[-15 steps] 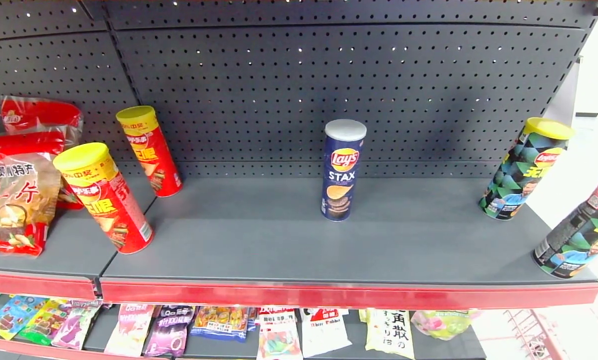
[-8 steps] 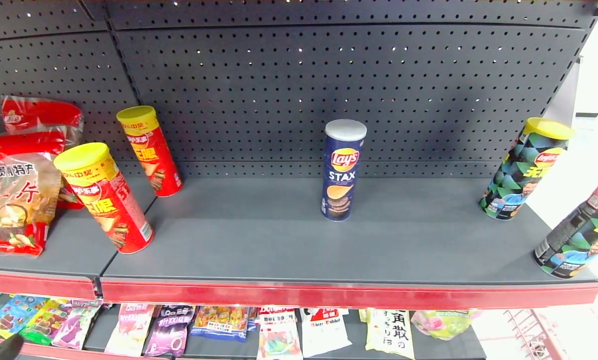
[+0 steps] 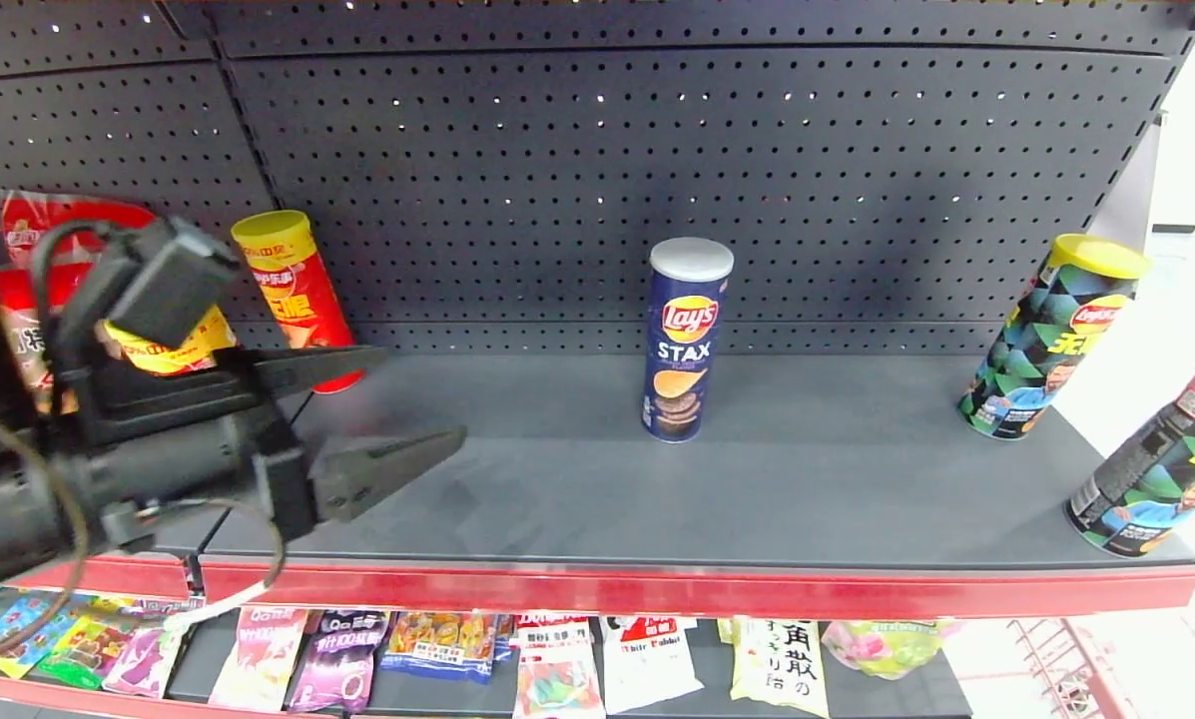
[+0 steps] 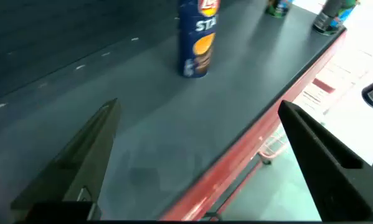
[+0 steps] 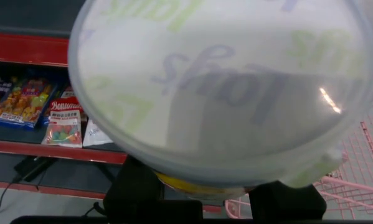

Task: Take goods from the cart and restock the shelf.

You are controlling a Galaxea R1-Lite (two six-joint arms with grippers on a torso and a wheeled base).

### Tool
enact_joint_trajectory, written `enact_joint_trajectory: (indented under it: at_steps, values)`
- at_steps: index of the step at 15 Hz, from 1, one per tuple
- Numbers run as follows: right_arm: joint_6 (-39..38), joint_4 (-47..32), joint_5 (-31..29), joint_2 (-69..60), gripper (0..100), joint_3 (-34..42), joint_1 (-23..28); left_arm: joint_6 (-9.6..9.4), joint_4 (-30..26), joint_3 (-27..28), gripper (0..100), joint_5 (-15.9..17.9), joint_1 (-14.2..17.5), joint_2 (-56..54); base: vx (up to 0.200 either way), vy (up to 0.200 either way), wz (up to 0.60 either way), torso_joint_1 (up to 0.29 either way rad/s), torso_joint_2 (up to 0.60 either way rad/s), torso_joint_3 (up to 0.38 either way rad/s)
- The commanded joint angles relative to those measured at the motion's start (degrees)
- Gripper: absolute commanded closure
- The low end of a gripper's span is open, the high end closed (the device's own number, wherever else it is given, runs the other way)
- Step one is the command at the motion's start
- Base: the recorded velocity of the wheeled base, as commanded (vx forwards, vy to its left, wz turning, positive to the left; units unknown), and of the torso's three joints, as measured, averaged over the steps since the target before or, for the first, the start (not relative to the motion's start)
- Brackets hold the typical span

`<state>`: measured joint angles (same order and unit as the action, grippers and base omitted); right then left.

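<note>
Left gripper (image 3: 422,394) spread wide and empty over the shelf (image 3: 577,499)
The blue can (image 3: 687,340) stands upright well beyond its fingertips, untouched; the right gripper (image 5: 208,198) clamps a clear-lidded can (image 5: 223,81) between its fingers

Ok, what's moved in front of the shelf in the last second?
The left gripper swung in from the lower left, jaws open and empty, and now hangs over the left end of the shelf, partly covering the front red can. The blue can and rear red can stayed put. The right gripper holds a clear-lidded can.
</note>
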<state>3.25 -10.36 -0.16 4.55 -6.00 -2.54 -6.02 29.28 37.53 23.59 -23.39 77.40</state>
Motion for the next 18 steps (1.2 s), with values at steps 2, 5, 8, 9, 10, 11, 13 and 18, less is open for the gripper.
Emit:
enact_joint_trajectory:
  at_steps: [2,5,8,9,10,11,13,18]
  values:
    - [0.0,0.0,0.1,0.0,100,0.0,0.0,-0.92,3.7,14.3,0,0.3,-6.0,21.6,0.000,0.000,0.00,0.000,0.00,0.000]
    - [0.0,0.0,0.0,0.0,100,0.0,0.0,-2.59,3.9,20.7,0,0.2,-5.9,27.9,0.000,0.000,0.00,0.000,0.00,0.000]
    - [-0.1,0.0,0.0,-0.6,100,0.0,0.7,-2.59,3.8,27.7,0,-0.8,-6.0,32.8,0.000,0.000,0.00,0.000,0.00,0.000]
    - [-0.2,0.1,0.0,-0.9,100,0.0,0.8,-2.50,3.7,30.5,0,-1.4,-6.0,34.6,0.000,0.000,0.00,0.000,0.00,0.000]
    - [-0.3,0.1,0.0,-1.1,100,0.0,1.0,-2.50,3.7,32.8,0,-1.4,-6.0,36.2,0.000,0.000,0.00,0.000,0.00,0.000]
    - [-0.4,0.1,0.0,-1.3,100,0.0,1.0,-2.50,3.8,34.6,0,-1.3,-6.0,37.7,0.000,0.000,0.00,0.000,0.00,0.000]
    - [-0.4,0.1,0.0,-1.3,100,0.0,1.1,-2.42,3.7,36.7,0,-1.0,-6.1,39.5,0.000,0.000,0.00,0.000,0.00,0.000]
    - [-0.6,0.1,0.0,-2.0,100,0.0,1.4,-2.06,3.1,44.3,0,-0.5,-8.1,44.7,0.000,0.000,0.00,0.000,0.00,0.000]
